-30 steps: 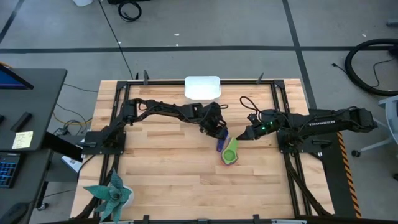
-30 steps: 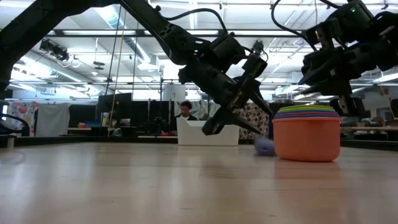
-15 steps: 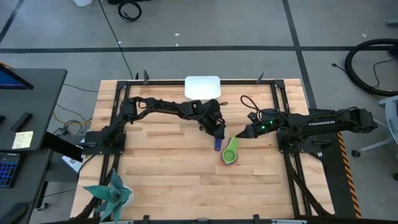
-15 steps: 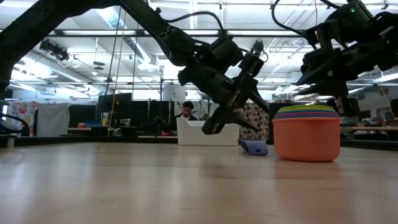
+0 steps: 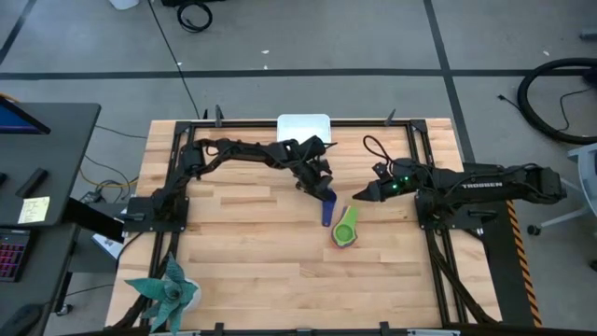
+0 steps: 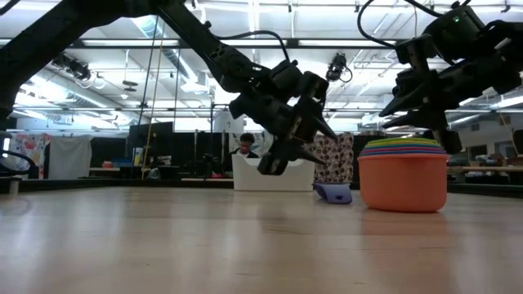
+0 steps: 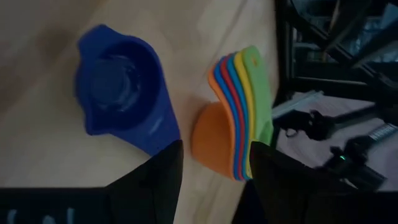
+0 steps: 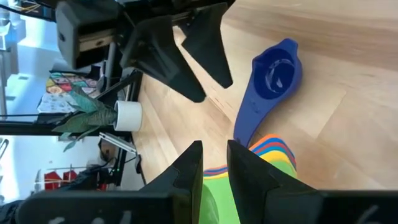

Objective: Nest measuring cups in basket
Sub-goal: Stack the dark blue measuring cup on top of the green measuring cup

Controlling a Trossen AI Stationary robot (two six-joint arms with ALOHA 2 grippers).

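Note:
A dark blue measuring cup (image 5: 327, 207) (image 7: 121, 93) sits alone on the wooden table, mouth up, its handle (image 8: 247, 118) pointing toward the near edge. Just to its right, a nested stack of measuring cups (image 5: 346, 227) (image 6: 404, 175) stands on its orange base, green on top. The white basket (image 5: 303, 129) stands at the table's far edge. My left gripper (image 5: 321, 185) (image 7: 214, 168) hovers open just beyond the blue cup on the far side, holding nothing. My right gripper (image 5: 356, 195) (image 8: 214, 165) hangs above and right of the stack, with a narrow gap between its fingers and nothing in it.
A potted plant (image 5: 168, 294) stands at the table's near left corner. Dark frame rails (image 5: 424, 177) run along the table's sides. Bare wood lies between the cups and the basket. A person (image 6: 243, 144) sits in the room beyond the table.
My left gripper has drawn back toward the table's far edge, away from the dark blue cup, staying open. The dark blue cup, blurred a second ago, now lies still on the table beside the stack.

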